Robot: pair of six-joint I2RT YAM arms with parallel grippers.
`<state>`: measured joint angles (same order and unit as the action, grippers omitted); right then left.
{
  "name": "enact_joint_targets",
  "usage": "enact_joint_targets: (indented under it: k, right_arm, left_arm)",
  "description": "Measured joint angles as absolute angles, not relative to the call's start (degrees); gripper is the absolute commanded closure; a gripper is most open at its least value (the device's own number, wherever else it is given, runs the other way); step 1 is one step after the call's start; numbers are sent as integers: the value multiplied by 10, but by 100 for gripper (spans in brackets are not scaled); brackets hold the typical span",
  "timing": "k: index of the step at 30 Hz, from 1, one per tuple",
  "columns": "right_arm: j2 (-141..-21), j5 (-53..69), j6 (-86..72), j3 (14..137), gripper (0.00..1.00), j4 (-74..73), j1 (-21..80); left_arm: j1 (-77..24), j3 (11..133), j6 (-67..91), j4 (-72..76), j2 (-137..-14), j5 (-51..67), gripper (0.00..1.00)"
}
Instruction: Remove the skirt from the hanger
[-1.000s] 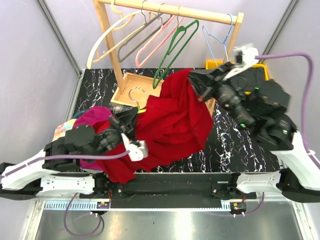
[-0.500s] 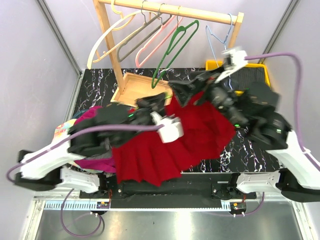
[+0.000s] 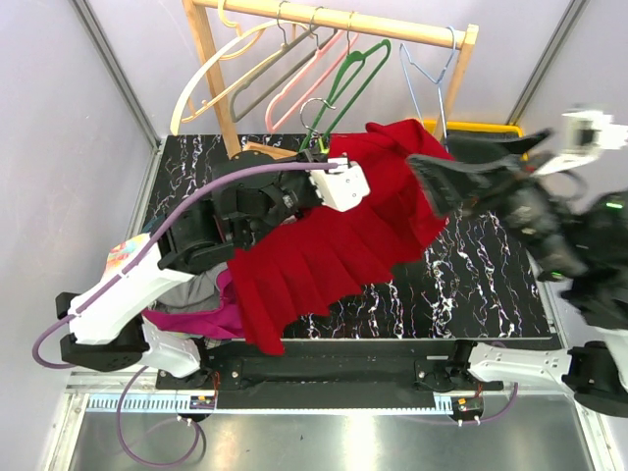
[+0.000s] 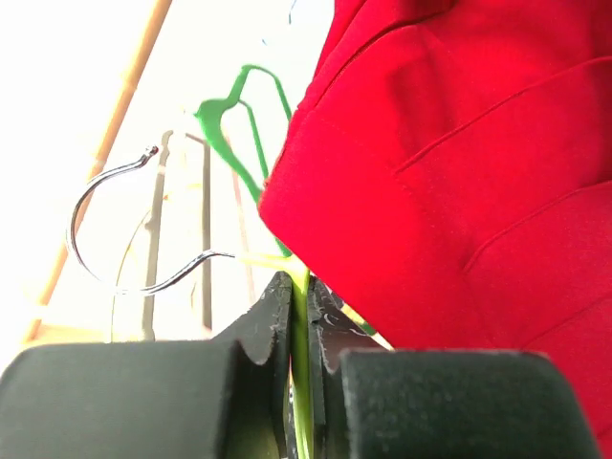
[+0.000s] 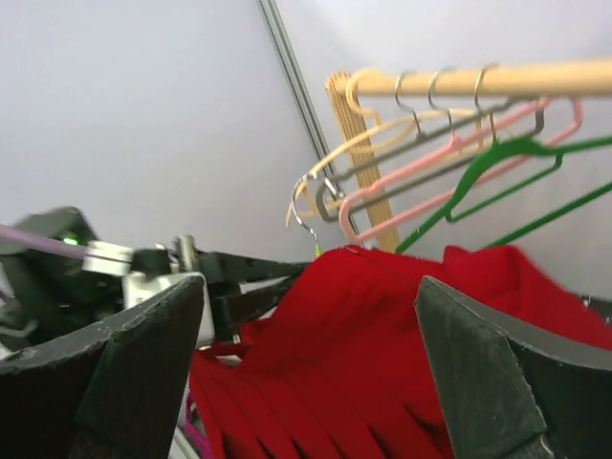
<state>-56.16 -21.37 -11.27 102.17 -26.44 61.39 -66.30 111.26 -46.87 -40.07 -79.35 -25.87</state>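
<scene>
Several risks stood out, all turning on a skirt [image 3: 334, 255] that nothing but its hanger [image 4: 299, 287] seemed to carry. Nearest the arms, well short of the rack [image 3: 334, 22], a pile of clothes [image 3: 191, 316] lay beside the skirt's low hem; a pull from that end might have dragged the pile along. Farther in, the red skirt hung in a slant up toward the rack, apparently draped on the hanger.

The left gripper [image 4: 301, 320] had its fingers pinched tight on the thin yellow-green hanger, just in front of the rack. That grip was narrow, so the cloth's weight on one side could have twisted the hanger in the pinch, or slid the skirt off in a heap.

The right gripper [image 5: 306, 382] stood off the rack's right end, fingers wide apart and holding nothing. Closing blind, it could have caught hanger and cloth together.

Farthest, the held hanger's top rose close to a green hanger [image 3: 345, 78] on the rack and might have snagged it.
</scene>
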Motion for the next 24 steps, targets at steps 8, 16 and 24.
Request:
enact_joint_targets:
  k: [8,16,24]
  right_arm:
    - [-536,-111,-91,1082,0,-233,614]
    - [-614,17,-140,960,0,-177,753]
    - [-849,-143,-81,871,0,-222,896]
  left_arm:
    - [-653,1154,-492,-413,-790,-264,100]
    - [-669,1339,-584,-346,-832,-265,100]
    - [-675,1292,-636,-267,-813,-262,100]
